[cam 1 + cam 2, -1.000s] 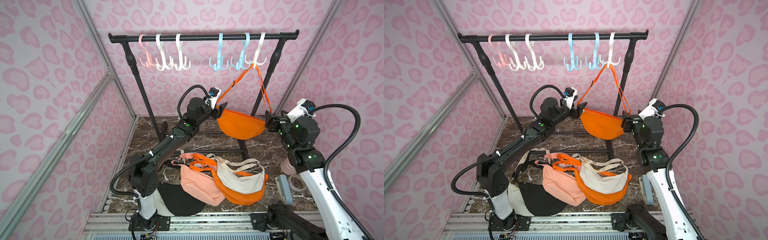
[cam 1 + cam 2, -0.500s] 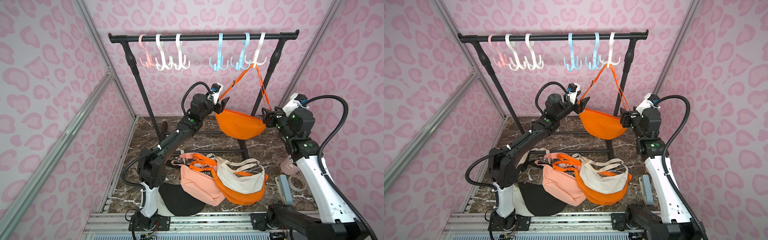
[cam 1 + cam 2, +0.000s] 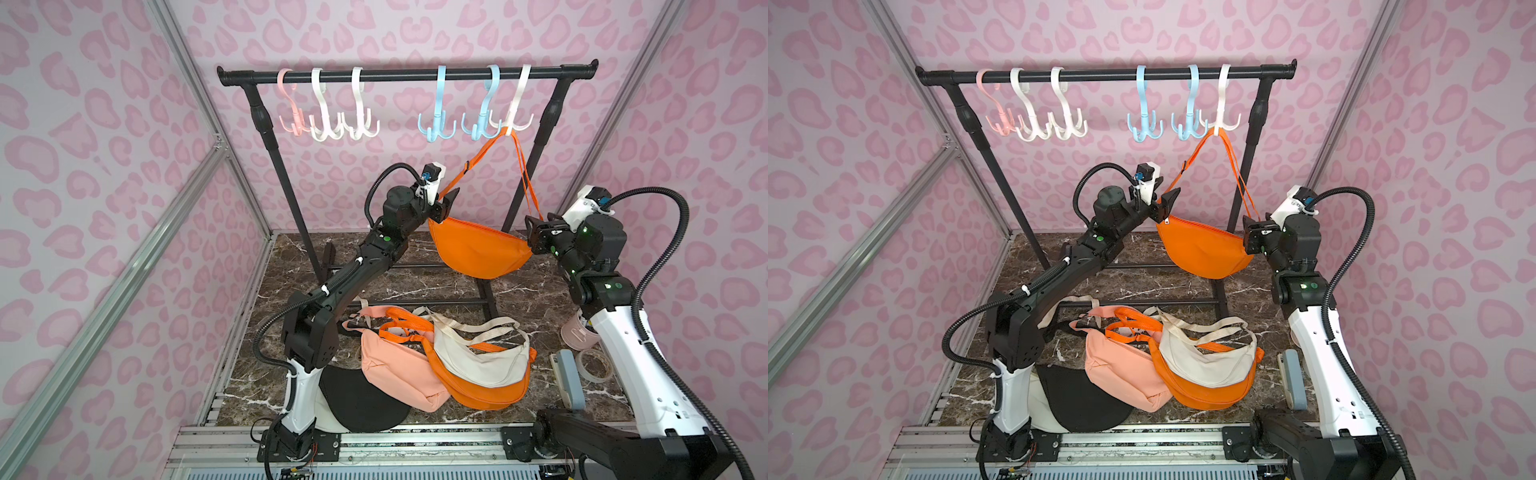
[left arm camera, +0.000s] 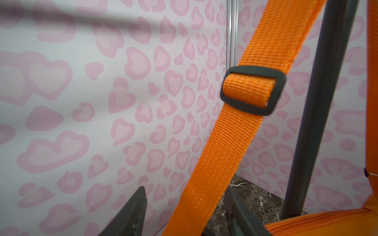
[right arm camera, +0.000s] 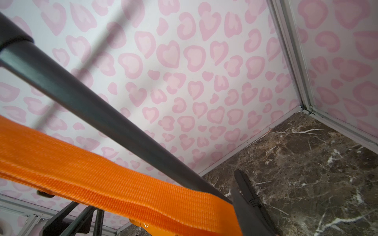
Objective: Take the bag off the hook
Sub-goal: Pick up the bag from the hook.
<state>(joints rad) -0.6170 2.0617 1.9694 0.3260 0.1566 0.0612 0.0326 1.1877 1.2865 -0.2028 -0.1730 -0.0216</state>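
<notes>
One jaw of the right gripper (image 3: 535, 232) shows in its wrist view. The other is hidden under the blurred orange webbing strap (image 5: 102, 183), so I cannot tell whether it grips. Both jaws of the left gripper (image 4: 185, 193) stand apart, only their tips in frame, with another run of the strap passing between them and a clear gap beside one jaw. The orange crescent fabric bag (image 3: 478, 249) hangs by that strap from the white plastic hook (image 3: 515, 112) near the right end of the black rail (image 3: 395, 75). Its long axis runs left to right, left end higher, curved belly down, zip edge up, well above the marble table (image 3: 415, 282).
</notes>
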